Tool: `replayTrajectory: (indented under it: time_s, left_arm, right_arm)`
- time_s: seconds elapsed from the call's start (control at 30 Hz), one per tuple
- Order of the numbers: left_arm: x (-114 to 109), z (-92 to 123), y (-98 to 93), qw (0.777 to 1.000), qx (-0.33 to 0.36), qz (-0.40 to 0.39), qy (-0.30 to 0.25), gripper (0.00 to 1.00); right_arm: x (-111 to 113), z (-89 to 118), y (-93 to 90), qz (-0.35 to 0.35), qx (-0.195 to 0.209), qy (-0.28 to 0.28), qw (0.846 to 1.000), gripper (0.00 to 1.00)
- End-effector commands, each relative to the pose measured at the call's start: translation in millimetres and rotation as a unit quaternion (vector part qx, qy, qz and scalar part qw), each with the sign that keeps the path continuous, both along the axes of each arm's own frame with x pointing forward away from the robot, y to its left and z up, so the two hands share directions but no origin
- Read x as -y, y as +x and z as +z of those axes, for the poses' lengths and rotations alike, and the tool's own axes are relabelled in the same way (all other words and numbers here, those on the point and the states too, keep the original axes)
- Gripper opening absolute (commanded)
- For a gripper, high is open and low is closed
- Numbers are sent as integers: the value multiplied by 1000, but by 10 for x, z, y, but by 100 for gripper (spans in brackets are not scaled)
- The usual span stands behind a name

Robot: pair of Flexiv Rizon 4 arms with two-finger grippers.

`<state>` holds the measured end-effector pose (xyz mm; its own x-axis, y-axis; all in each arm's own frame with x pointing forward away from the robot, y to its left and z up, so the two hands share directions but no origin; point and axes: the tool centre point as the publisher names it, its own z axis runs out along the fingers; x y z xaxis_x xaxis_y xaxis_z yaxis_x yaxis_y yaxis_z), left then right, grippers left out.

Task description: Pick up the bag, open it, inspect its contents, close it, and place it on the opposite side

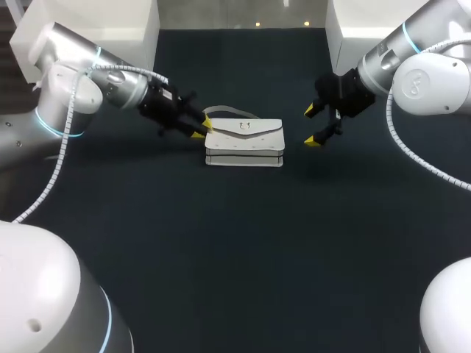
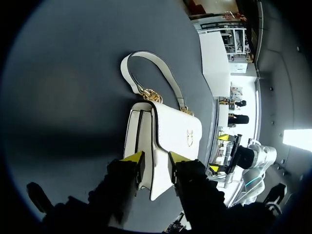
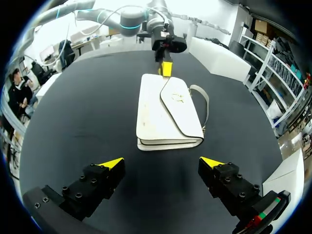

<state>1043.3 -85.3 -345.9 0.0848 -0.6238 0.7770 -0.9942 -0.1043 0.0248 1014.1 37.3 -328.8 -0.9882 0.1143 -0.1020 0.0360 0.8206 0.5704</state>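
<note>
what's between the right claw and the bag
Nothing: only bare table separates the right claw from the bag, plain in the right wrist view and the head view.

one white bag [image 1: 244, 143] is lying on one dark table [image 1: 221, 257]. two arms are coming in, carrying two grippers: one left gripper [image 1: 203, 128], one right gripper [image 1: 311, 126].
</note>
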Motion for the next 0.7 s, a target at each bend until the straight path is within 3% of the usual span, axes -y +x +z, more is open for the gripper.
replayTrajectory:
  time_s: [0.03, 0.43, 0.7]
  left_arm:
    - [-155, 210, -150, 1000, 18, -2, 4, 100]
    - [-439, 650, -120, 987, 113, -92, 75, 100]
    - [-655, 882, -9, 955, 178, -205, 115, 100]
  right_arm:
    - [-39, 47, 1, 2, 9, -14, 1000, 100]
    - [-267, 406, -68, 3, 66, -87, 994, 100]
    - [-407, 426, -145, -8, 107, -177, 978, 100]
